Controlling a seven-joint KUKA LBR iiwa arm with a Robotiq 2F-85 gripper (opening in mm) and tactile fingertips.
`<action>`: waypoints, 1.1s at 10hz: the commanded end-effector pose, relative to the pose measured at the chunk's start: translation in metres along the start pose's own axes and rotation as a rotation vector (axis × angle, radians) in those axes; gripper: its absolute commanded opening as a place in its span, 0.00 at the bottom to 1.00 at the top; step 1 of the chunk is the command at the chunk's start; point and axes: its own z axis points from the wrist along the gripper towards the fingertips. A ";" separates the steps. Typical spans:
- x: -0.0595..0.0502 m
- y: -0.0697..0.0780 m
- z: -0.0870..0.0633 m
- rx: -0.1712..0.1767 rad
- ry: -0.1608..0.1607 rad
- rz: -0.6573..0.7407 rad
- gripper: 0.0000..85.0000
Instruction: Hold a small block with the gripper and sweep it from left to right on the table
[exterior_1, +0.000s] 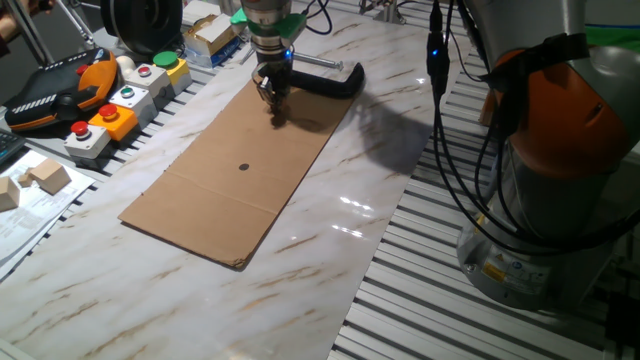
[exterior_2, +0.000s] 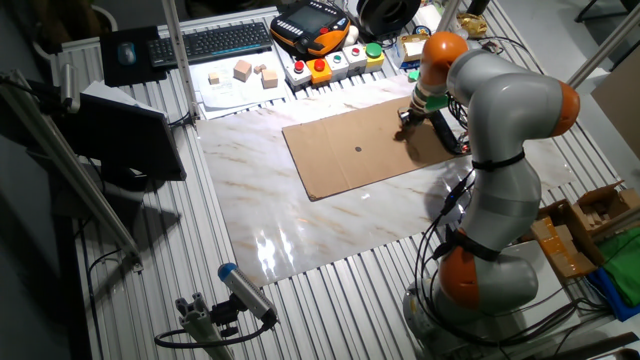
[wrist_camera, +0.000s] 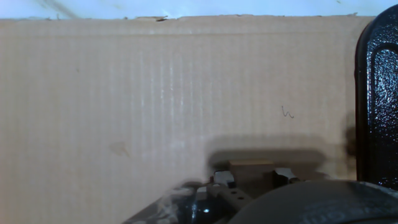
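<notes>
A glossy white marble-patterned table (exterior_1: 330, 260) with brown veins carries a flat brown cardboard sheet (exterior_1: 220, 190), and ribbed metal slats (exterior_1: 440, 300) run along the table's edge. Low over the far end of that sheet, the black two-finger gripper (exterior_1: 272, 96) points straight down from the grey and orange arm, a blue light and green ring just above it. In the hand view its fingers (wrist_camera: 221, 178) are clamped on the small block (wrist_camera: 251, 168), a tiny brown wooden cube close in colour to the corrugated board beneath it. Whether the cube touches the sheet cannot be told. Just beside the gripper lies a black C-clamp (exterior_1: 325, 80), its smooth curved body filling the right edge of the hand view. The sheet has a small dark dot (exterior_1: 244, 167) near its middle and a fold line across it, with plain board stretching away from the gripper towards the near corner. Beyond the sheet's long edge stand boxes of coloured push-buttons (exterior_1: 125, 105) and pale wooden blocks (exterior_1: 40, 178)
</notes>
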 end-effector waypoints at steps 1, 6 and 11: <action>0.000 0.000 0.001 -0.001 0.001 0.000 0.01; 0.000 0.000 0.001 0.015 0.001 0.030 0.01; 0.000 0.000 0.001 0.004 -0.035 0.049 0.01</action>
